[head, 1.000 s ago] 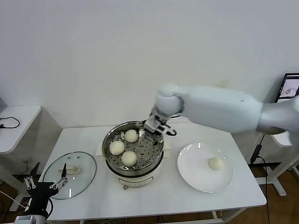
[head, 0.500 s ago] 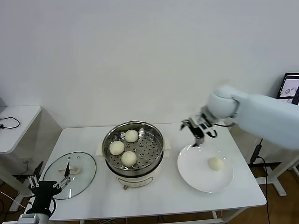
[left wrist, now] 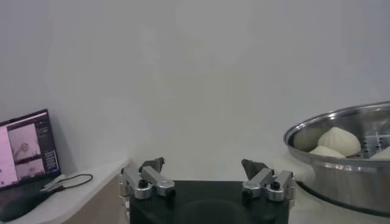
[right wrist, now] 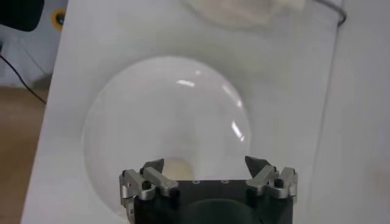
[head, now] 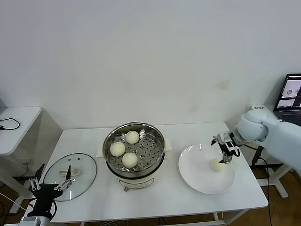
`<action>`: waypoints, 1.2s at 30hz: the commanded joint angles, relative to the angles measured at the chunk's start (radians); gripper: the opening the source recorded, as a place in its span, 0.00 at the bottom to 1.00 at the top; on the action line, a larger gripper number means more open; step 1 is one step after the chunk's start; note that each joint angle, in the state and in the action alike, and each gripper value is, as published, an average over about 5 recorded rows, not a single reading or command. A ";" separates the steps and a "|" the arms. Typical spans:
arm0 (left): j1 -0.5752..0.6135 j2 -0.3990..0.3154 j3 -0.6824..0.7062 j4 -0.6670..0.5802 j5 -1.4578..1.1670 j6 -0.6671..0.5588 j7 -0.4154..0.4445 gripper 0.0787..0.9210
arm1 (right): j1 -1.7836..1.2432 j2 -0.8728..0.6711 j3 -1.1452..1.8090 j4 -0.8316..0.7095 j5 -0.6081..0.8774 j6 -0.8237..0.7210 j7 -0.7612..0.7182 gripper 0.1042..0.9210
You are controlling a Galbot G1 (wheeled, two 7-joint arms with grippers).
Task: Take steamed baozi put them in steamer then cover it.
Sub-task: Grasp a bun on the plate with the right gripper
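Baozi on the plate, likely soft and light, wants a gentle side grip from the right gripper, jaws wide open and empty above it.

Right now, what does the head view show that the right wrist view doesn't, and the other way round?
Only the head view shows the steamer holding three baozi, the glass lid lying on the table, and the left claw parked open at the table's left front corner. Only the right wrist view shows the right claw from close behind, open wide. Both show the white plate with the last baozi under that claw.
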 commanded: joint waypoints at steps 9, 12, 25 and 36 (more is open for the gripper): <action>0.006 -0.004 0.000 0.002 0.004 -0.001 0.001 0.88 | -0.302 0.043 0.206 -0.187 -0.109 -0.014 0.029 0.88; 0.007 -0.004 -0.002 0.001 0.003 0.000 0.001 0.88 | -0.309 0.072 0.211 -0.213 -0.114 -0.010 0.032 0.88; -0.005 -0.006 -0.006 0.011 0.002 0.001 0.001 0.88 | -0.315 0.185 0.232 -0.316 -0.147 0.006 0.051 0.88; 0.002 -0.010 -0.009 0.009 0.002 0.000 0.001 0.88 | -0.325 0.210 0.249 -0.357 -0.173 0.011 0.043 0.83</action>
